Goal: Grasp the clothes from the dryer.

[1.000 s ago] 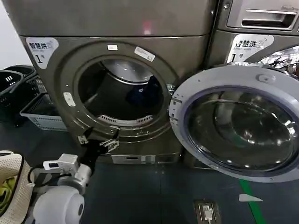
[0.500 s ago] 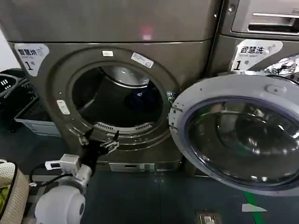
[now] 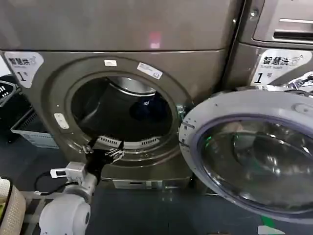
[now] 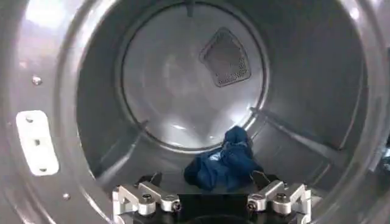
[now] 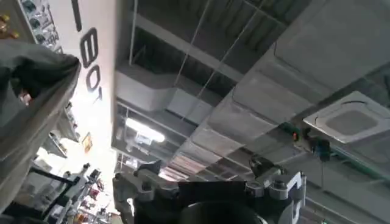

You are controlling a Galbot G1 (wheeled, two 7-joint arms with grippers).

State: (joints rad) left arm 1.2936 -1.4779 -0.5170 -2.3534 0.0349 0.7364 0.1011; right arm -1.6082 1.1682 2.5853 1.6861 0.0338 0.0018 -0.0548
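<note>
Approach step — left gripper (image 3: 104, 151) spread wide at the near rim of the brown-grey metal dryer (image 3: 54, 78). Small navy fabric bundle (image 4: 222, 165) lies far inside on the drum floor — next, reach in. Right gripper (image 5: 210, 189) points at the ceiling, spread and empty.

Navy clothes (image 4: 222, 165) (bunched) in dryer (image 3: 58, 83)

1. The head view is dim, the dryer (image 3: 122, 73) front softly blurred, a pink glare spot above its mouth.
2. The drum (image 4: 189, 79) back wall gleams with pale reflections.
3. A ceiling lamp (image 5: 145, 130) glares brightly overhead.
</note>
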